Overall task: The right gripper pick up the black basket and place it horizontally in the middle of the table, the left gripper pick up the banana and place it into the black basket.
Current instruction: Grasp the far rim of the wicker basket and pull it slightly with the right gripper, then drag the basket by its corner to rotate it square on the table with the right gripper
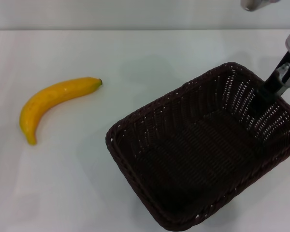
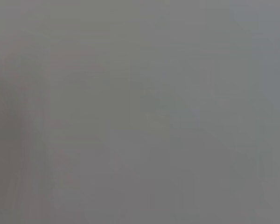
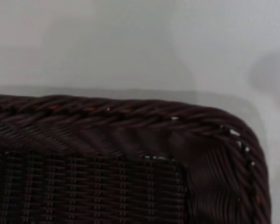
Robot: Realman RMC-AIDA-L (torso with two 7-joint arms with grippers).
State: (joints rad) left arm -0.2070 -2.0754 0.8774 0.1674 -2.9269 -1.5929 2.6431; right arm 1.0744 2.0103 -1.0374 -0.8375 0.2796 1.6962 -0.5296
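The black basket (image 1: 117, 145) sits at the right of the table (image 1: 77, 188), turned diagonally, its open inside facing up. My right gripper (image 1: 267, 93) comes down from the upper right onto the basket's far right wall, one dark finger inside the rim, and is closing on that wall. The right wrist view shows a corner of the basket's braided rim (image 3: 107, 114) close up, with white table beyond it. The banana (image 1: 48, 99) lies on the table at the left, well apart from the basket, its stem tip pointing toward the middle. My left gripper is out of view, and the left wrist view shows only blank grey.
White tabletop stretches between the banana and the basket and along the front left. The table's far edge (image 1: 135, 30) runs across the top of the head view. A grey part of the right arm (image 1: 253, 5) shows at the top right.
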